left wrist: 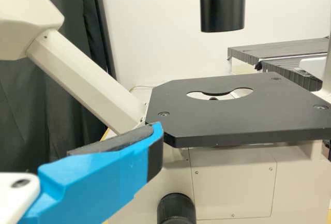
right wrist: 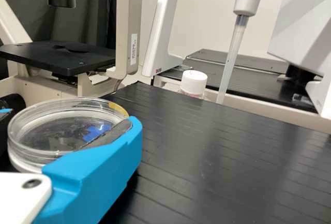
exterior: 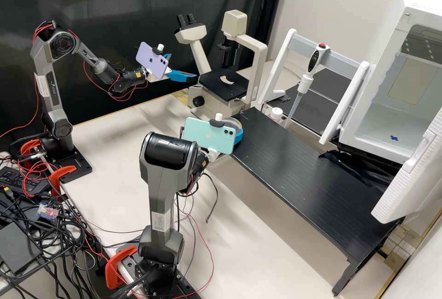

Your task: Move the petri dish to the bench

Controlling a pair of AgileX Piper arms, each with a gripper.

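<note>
While wide-jawed in left gripper (exterior: 183, 66), clamps petri dish (right wrist: 49, 133) level in right gripper (right wrist: 73, 118) by bench's (exterior: 294, 165) left edge, likely for flat landing.

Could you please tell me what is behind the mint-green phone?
In the high view, part of the petri dish and a blue finger show beyond the phone, which hides the rest.

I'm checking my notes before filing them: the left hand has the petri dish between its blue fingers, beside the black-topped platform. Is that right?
Not quite: the right hand, not the left, has the petri dish between its blue fingers, beside the black-topped platform. The right wrist view shows this.
</note>
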